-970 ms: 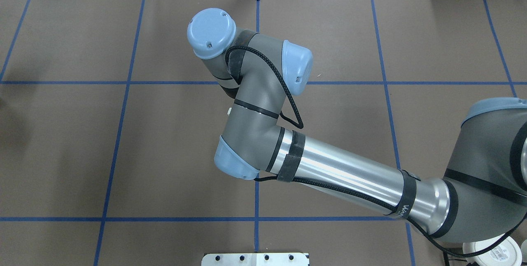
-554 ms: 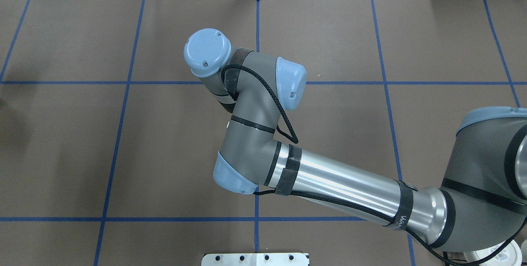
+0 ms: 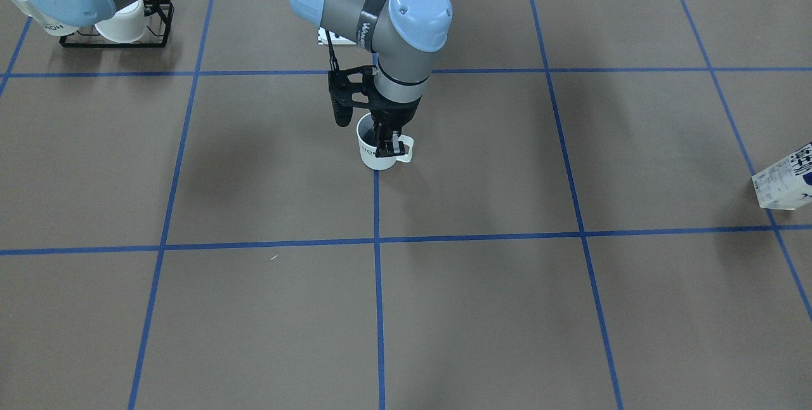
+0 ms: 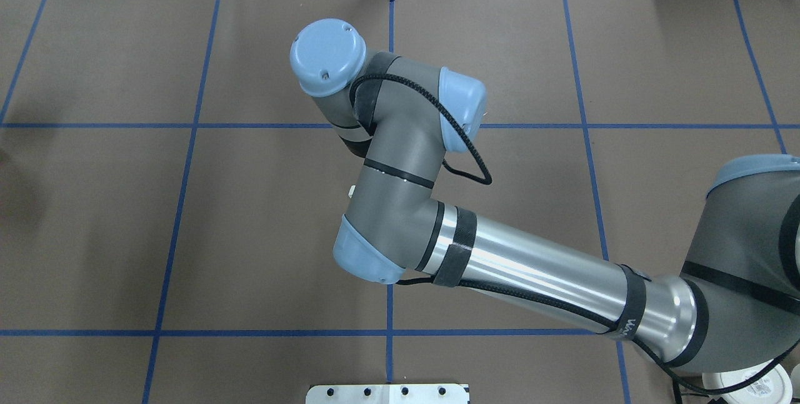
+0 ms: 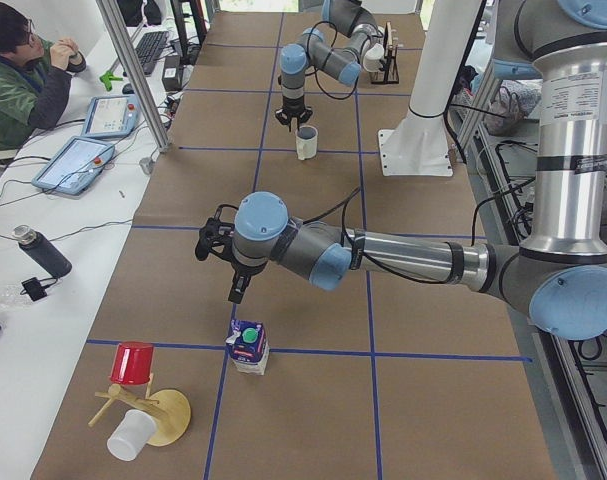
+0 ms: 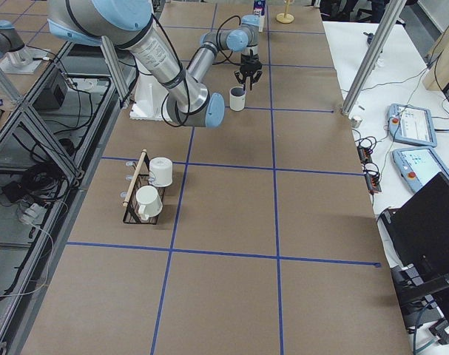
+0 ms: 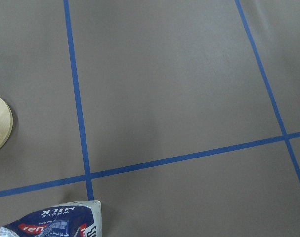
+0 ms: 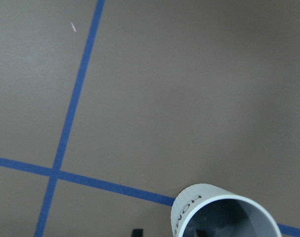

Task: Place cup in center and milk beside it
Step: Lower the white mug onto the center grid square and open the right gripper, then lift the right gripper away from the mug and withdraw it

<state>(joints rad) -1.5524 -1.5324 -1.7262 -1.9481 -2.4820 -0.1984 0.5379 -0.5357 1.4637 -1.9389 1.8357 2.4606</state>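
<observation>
Exterior front-facing: one cup (image 3: 369, 155) under right hand (image 3: 388, 150), seemingly spread; one milk (image 3: 783, 178).

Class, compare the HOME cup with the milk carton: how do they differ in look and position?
The cup is round, white, open-topped and grey inside; the milk is boxy, navy-and-white, shut by a green cap. The cup sits mid-table on a blue line at the right claw; the milk stands toward the robot's left. Both stand upright.
</observation>
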